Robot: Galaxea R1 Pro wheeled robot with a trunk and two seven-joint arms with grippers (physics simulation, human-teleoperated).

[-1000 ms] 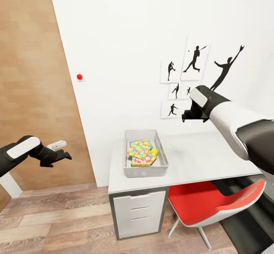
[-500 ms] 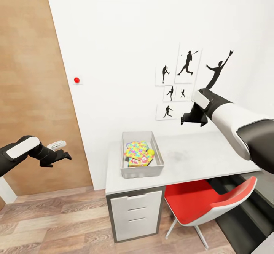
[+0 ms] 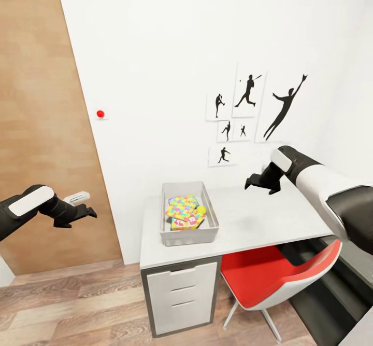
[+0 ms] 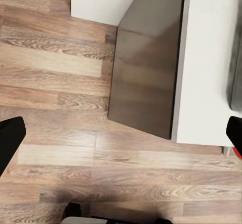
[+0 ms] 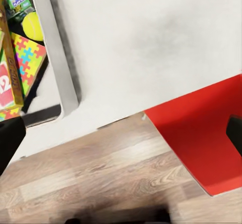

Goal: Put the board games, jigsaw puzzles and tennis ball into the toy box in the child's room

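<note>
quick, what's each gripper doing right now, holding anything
Left gripper: open, holding nothing, out over the floor beside the desk.
Right gripper: open, holding nothing, above the desk.

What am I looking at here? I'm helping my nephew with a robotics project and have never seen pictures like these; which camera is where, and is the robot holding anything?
These are simulator renders of a wheeled robot with two arms. The big picture comes from a camera on its head, looking down over both arms. The left gripper hangs over the wood floor; the right gripper hovers above the white table. The other two pictures come from cameras near each gripper, looking along its fingers. In both, the dark fingers sit far apart at the picture's edges with nothing between them, so both grippers are open and hold nothing.

On the table stands a grey toy box with a colourful jigsaw puzzle, a yellow ball and other flat boxes inside. A red chair is tucked under the table, and sports silhouettes hang on the wall.
</note>
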